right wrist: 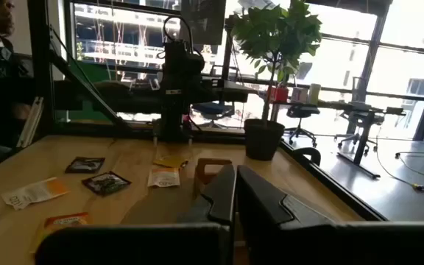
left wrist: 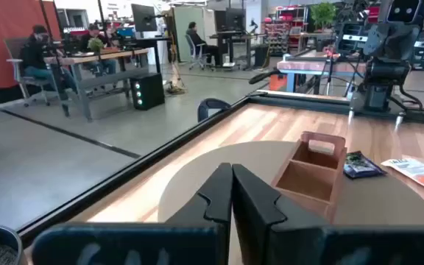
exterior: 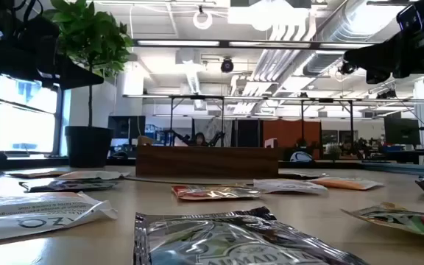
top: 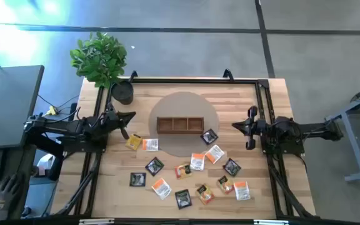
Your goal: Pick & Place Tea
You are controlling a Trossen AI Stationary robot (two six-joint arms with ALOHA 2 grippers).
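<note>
The left end effector sits at the left side of the tabletop, raised above the surface, with its fingers pressed together and grasping nothing. The right end effector sits at the right side of the tabletop, likewise raised, with its fingers clenched on nothing. Both point inward toward the middle of the tabletop.

A wooden tray with three compartments lies at the centre, on a round tan mat. All three compartments appear empty.

The tea packets lie scattered flat on the tabletop on the near side of the tray, none inside it. One yellow packet and one white-and-orange packet lie near the left end effector. One black packet lies just beside the tray's right end. The others spread toward the front edge.

A potted plant stands at the far left corner of the tabletop.
</note>
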